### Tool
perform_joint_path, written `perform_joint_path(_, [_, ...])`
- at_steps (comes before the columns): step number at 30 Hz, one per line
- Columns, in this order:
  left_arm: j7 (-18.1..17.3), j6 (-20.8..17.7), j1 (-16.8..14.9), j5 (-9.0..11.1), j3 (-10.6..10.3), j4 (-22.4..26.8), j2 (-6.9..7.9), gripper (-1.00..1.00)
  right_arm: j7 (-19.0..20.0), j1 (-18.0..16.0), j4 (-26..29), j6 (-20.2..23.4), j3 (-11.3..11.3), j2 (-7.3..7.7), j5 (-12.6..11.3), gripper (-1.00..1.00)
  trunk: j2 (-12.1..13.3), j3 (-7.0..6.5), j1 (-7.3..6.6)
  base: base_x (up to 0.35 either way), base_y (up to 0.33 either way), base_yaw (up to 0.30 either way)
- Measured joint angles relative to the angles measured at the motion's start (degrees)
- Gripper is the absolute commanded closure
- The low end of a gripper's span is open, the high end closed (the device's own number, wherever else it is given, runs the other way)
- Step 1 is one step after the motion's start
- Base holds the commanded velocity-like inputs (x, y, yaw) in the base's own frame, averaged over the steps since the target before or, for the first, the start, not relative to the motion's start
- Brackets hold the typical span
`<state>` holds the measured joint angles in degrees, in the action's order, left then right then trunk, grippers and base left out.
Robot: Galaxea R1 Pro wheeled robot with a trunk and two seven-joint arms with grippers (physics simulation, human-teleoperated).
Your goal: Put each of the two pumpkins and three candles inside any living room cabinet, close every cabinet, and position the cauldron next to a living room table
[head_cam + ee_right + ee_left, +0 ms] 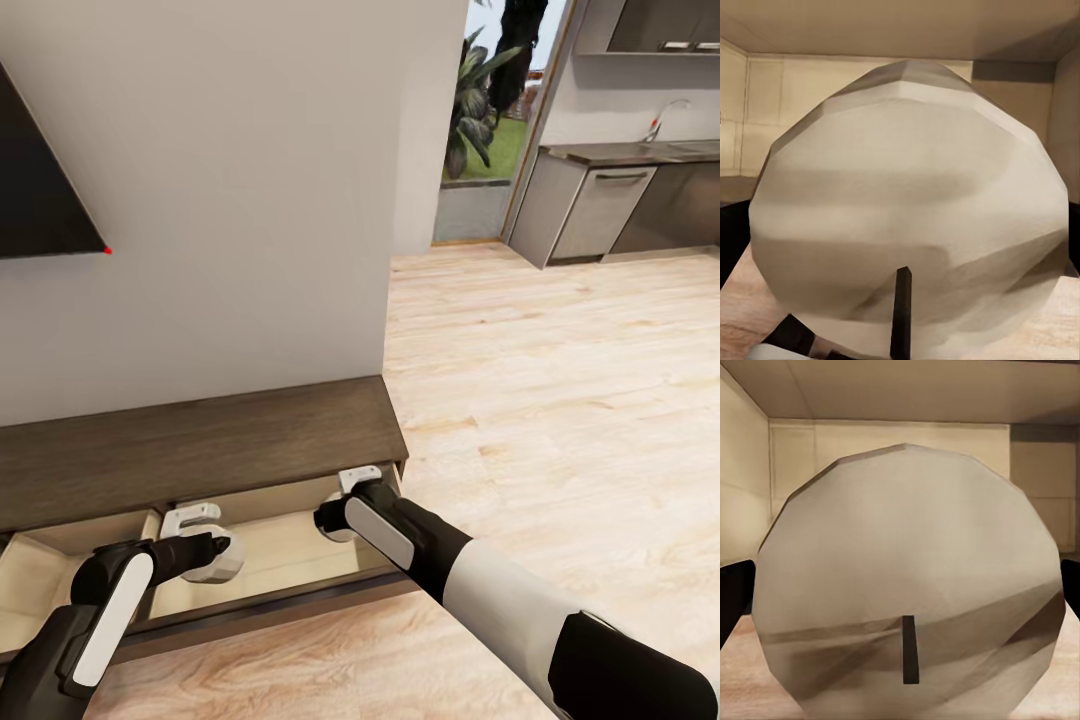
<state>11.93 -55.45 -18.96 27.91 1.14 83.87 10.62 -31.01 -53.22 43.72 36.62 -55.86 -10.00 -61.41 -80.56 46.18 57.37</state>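
The long dark-brown cabinet [200, 450] stands against the wall with its front open onto pale wood compartments [290, 555]. Both arms reach into it. My left gripper [212, 553] is shut on a beige-grey candle [907, 577], whose flat top and dark wick face the left wrist camera, with black fingers [731, 596] at its sides. My right gripper [338, 520] is shut on a second candle [907, 195], seen just as close inside the right-hand compartment. In the head view the candles [224, 562] [331, 528] are pale rounds at the arm tips. Pumpkins, cauldron and table are out of view.
A black wall-mounted TV corner [40, 190] hangs above the cabinet. Light plank floor [560, 400] stretches open to the right. Grey kitchen units [600, 205] and a doorway with plants [480, 100] lie at the far right. The cabinet's dark front edge [250, 608] juts toward me.
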Motion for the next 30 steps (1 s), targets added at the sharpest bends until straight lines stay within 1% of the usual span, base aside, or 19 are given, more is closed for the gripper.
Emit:
perform_joint_path(5, [0.00,0.01,0.00,0.00,0.02,0.14,0.00,1.00,0.00,0.00,0.26,-0.21,-0.36,0.00,0.11,1.00,-2.01,0.87,1.10,0.000,0.000,0.004])
perform_joint_path(13, [-0.01,0.00,0.00,-0.05,0.01,0.26,0.00,1.00,-0.04,-0.02,0.26,-0.28,-0.49,0.00,-0.29,1.00,-5.22,1.91,2.86,0.000,0.000,0.113])
perform_joint_path(23, [-0.02,0.01,0.00,0.02,-0.11,0.11,-0.04,1.00,0.04,0.03,0.10,-0.40,-0.56,0.00,-0.49,1.00,-9.23,3.66,5.05,0.000,0.000,0.008])
perform_joint_path(25, [-0.04,0.04,-0.02,0.34,-0.66,-0.02,-0.79,1.00,0.03,0.01,-0.06,-0.46,-0.54,0.00,-0.49,1.00,-10.03,4.02,5.49,0.000,0.000,0.000])
perform_joint_path(27, [0.03,0.10,-0.06,0.17,-0.89,-0.04,-1.63,1.00,0.03,0.01,-0.13,-0.50,-0.56,0.00,-0.51,1.00,-10.83,4.38,5.93,0.000,0.000,0.000])
perform_joint_path(30, [0.03,0.16,-0.08,-0.02,-0.97,0.02,-2.11,1.00,0.02,0.01,-0.19,-0.52,-0.57,0.00,-0.51,1.00,-12.04,4.92,6.59,0.000,0.000,0.000])
